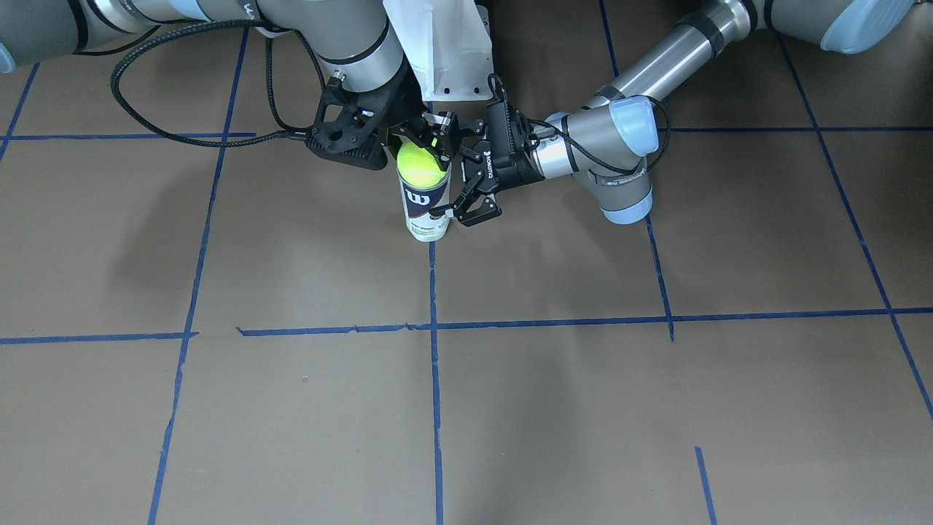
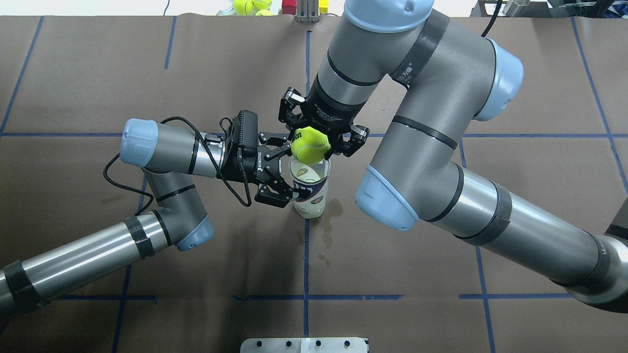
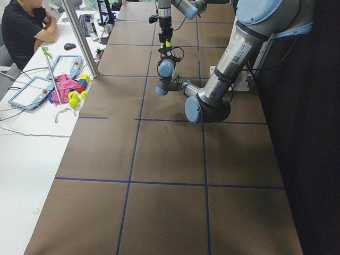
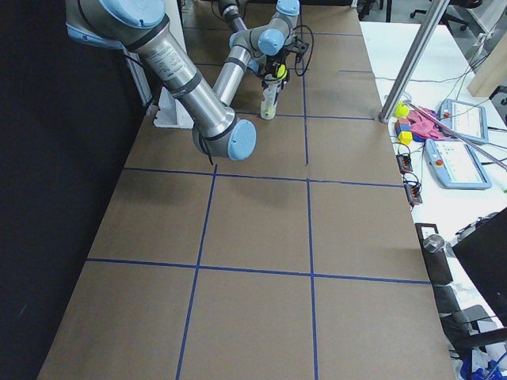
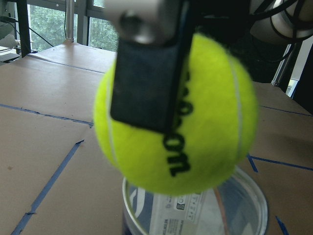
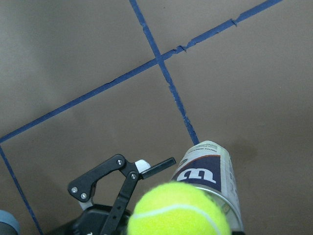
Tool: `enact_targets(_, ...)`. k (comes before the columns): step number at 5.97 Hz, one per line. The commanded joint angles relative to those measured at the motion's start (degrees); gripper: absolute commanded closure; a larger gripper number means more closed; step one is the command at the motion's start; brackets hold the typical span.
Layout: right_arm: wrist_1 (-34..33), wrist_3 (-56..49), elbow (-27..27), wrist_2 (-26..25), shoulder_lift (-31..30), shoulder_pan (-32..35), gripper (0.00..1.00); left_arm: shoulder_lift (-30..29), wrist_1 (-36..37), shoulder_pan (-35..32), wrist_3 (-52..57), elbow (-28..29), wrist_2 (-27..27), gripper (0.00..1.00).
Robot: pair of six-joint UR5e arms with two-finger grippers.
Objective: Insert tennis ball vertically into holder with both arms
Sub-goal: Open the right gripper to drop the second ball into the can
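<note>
The holder point(image 2: 310, 192) stands upright on the brown table, its metal-rimmed mouth open and its navy and white "W" label point(image 1: 420, 198) showing. The tennis ball point(image 2: 310, 145) hangs right at the mouth, with my right gripper point(image 2: 311, 142) opening on it from above. In the left wrist view a dark finger point(image 5: 146, 83) covers part of the ball point(image 5: 205, 117), and the holder's rim point(image 5: 254, 196) lies just beneath. My left gripper point(image 2: 287, 172) comes in sideways and is open, with a fingertip on either side of the holder's near edge and no squeeze on it that I can see.
The white pedestal base point(image 1: 444, 58) sits close behind the holder. A black cable point(image 1: 182, 135) loops off the right wrist. Spare yellow balls point(image 2: 245, 6) lie beyond the far edge. A person point(image 3: 24, 24) sits at the side table with tablets point(image 3: 34, 90).
</note>
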Motion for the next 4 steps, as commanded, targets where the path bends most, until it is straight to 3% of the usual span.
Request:
enact_targets(1,0.11,0.04,-0.11,0.05,-0.12,-0.01,0.01,0.02,0.00,-0.03,0.00,0.00,-0.04,0.01)
enact_targets(4,-0.06,-0.22,2.25,1.00,-2.73,2.26,0.01,2.46,0.00,-1.77,-0.09,-0.26,-0.30,0.01)
